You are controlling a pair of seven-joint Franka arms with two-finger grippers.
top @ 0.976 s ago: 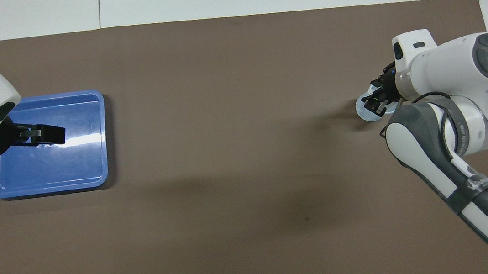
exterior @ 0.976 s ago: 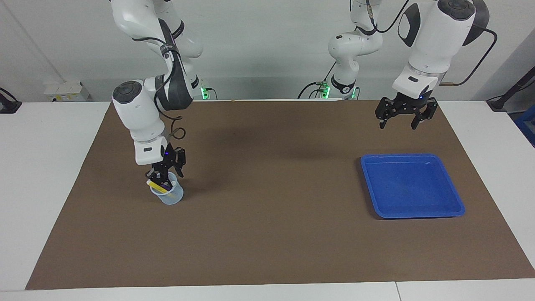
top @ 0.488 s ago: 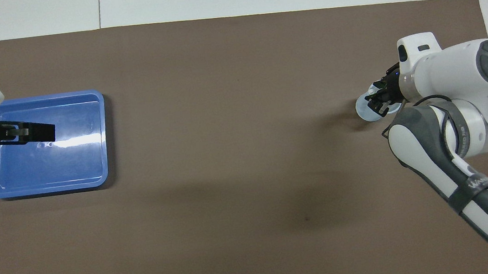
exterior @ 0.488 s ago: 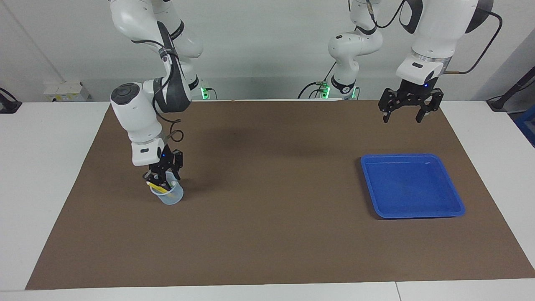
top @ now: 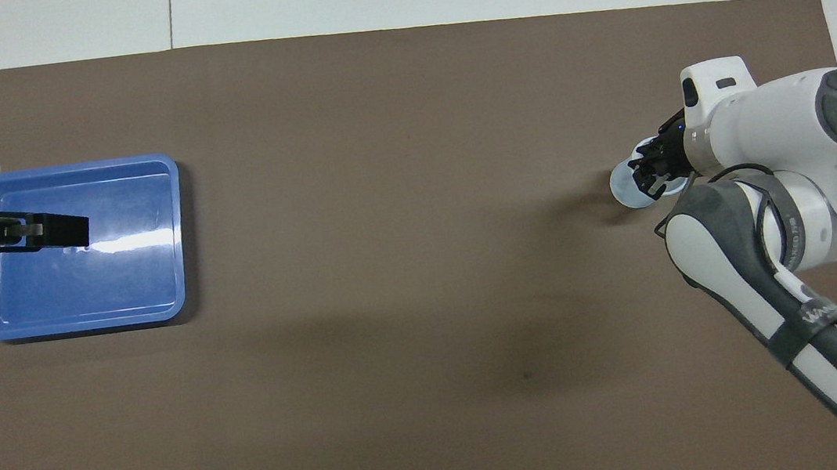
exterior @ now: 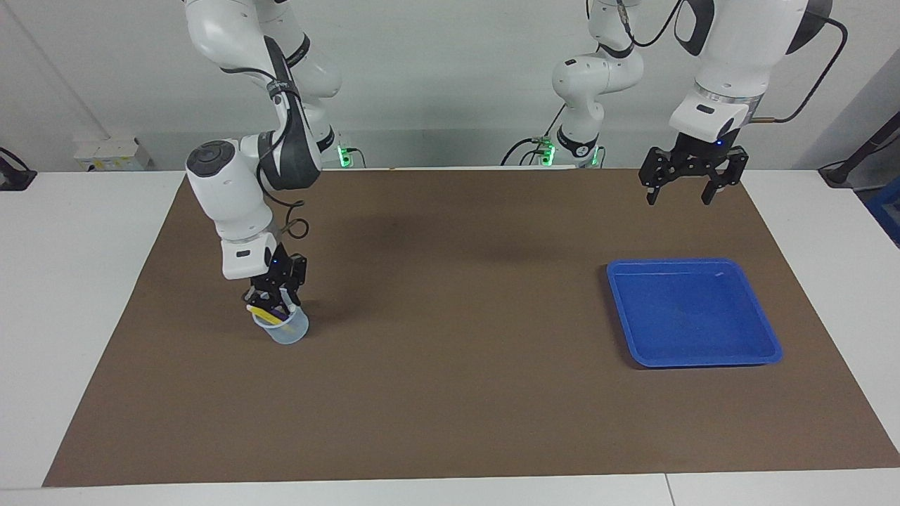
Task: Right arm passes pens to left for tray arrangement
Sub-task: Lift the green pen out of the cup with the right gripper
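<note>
R gripper point(exterior: 275, 303) dipped into cup point(exterior: 287, 330) of pens point(exterior: 266, 311) nr R-arm end, jaws unreadable | L gripper point(exterior: 686, 184) raised, jaws spread | tray point(exterior: 763, 337) nr L-arm end

No legible text can be made out; lettering on the right arm's point(top: 798, 318) dark band is unreadable.

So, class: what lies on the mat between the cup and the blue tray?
Nothing: between the cup and the tray only bare brown mat shows, in both views.
</note>
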